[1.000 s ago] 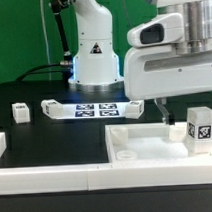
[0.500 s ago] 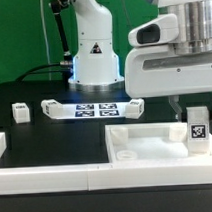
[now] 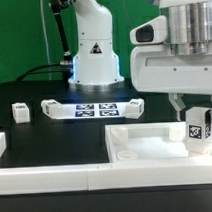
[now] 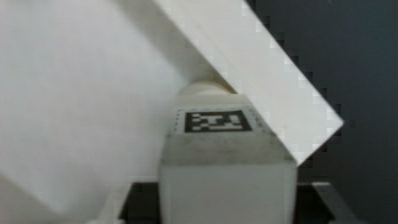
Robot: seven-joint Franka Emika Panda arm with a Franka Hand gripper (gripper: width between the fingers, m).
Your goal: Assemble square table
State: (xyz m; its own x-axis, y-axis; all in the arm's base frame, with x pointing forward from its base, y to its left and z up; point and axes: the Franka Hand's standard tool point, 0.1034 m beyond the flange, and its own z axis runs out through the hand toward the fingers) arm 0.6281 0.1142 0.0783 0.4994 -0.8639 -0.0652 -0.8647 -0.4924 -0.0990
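The square tabletop [image 3: 146, 147] is a white tray with a raised rim, lying at the front right of the exterior view. A white leg [image 3: 200, 128] with a black-and-white tag stands upright over its right corner. My gripper [image 3: 197, 114] is shut on this leg from above. In the wrist view the leg [image 4: 222, 165] fills the middle between my gripper's [image 4: 226, 205] dark fingers, with the tabletop [image 4: 89, 100] and its rim behind. I cannot tell whether the leg touches the tabletop. Another leg [image 3: 21, 112] lies at the left.
The marker board [image 3: 94, 108] lies in front of the robot base [image 3: 92, 55], with a small white block at each end [image 3: 51, 106] [image 3: 137, 107]. Long white border rails run along the front [image 3: 47, 179] and left [image 3: 0, 147] of the black table.
My fingers have closed in on the leg; one second ago one finger stood well apart from it. The leg has stayed in about the same place in the exterior view.
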